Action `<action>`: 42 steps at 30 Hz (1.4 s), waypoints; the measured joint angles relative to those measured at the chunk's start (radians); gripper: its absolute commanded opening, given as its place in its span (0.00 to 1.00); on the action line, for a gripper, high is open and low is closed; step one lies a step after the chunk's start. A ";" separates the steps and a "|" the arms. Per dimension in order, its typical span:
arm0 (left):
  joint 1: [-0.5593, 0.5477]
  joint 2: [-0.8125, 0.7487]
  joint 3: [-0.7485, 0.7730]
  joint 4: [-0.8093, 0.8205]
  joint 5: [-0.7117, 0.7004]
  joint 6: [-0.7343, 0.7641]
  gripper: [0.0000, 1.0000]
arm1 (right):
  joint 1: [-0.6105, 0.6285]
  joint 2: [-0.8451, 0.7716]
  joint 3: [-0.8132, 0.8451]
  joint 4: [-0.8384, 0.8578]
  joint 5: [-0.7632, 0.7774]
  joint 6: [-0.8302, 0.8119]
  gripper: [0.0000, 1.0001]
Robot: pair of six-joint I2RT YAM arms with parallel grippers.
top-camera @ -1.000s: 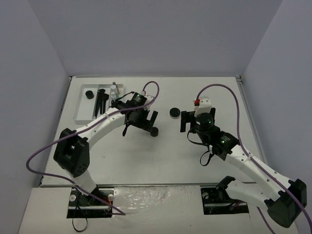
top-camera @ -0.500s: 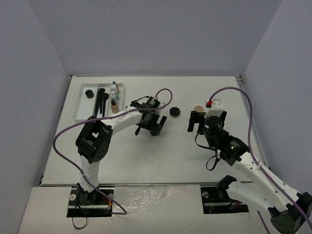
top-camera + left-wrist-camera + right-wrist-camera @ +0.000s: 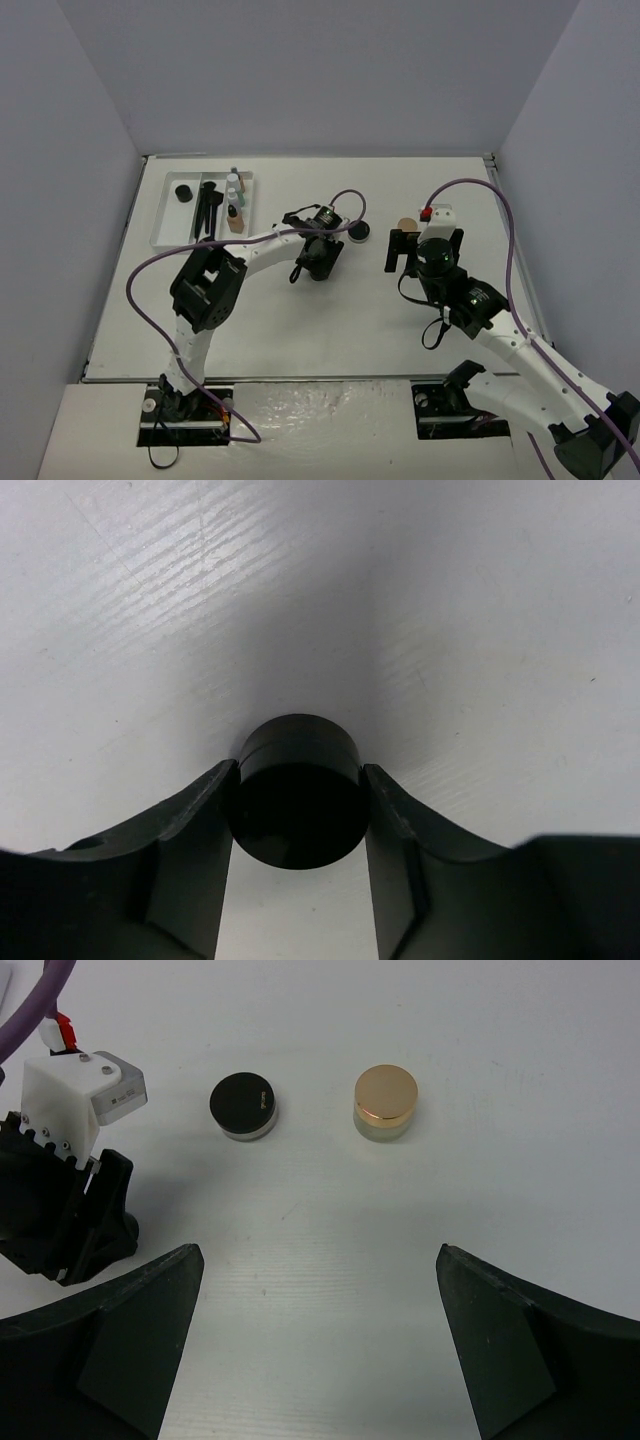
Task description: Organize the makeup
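A small round black jar (image 3: 298, 790) stands on the white table, and both fingers of my left gripper (image 3: 298, 780) press against its sides. From above, the left gripper (image 3: 318, 262) covers that jar. My right gripper (image 3: 320, 1260) is open over bare table, with nothing between its fingers. Beyond it stand a black-lidded jar (image 3: 243, 1106) and a tan-lidded jar (image 3: 386, 1103). The top view shows the right gripper (image 3: 405, 248) just short of the tan-lidded jar (image 3: 405, 223), with the black-lidded jar (image 3: 357, 231) to its left.
A white three-compartment tray (image 3: 166, 222) sits at the back left. It holds a black jar (image 3: 183, 192), black brushes (image 3: 207, 210) and small bottles (image 3: 234, 200). The left arm's wrist (image 3: 60, 1200) shows at the left of the right wrist view.
The left arm swung right over the small black jar and its jaws closed onto it. The right arm shifted slightly right early on, then held still.
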State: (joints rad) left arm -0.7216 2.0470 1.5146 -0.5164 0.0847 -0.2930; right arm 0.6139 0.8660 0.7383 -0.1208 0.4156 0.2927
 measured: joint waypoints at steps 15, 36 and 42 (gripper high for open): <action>0.242 -0.278 0.099 -0.184 -0.055 0.003 0.04 | -0.020 0.051 0.021 0.000 -0.008 -0.029 1.00; 0.876 0.290 0.615 -0.212 0.002 0.093 0.16 | -0.063 0.177 0.068 0.037 -0.082 -0.060 1.00; 0.891 0.395 0.694 -0.219 0.008 0.099 0.33 | -0.116 0.225 0.080 0.043 -0.102 -0.051 0.99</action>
State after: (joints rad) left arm 0.1696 2.4415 2.2087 -0.7353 0.0925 -0.1942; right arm 0.4980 1.0915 0.8187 -0.0774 0.3132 0.2417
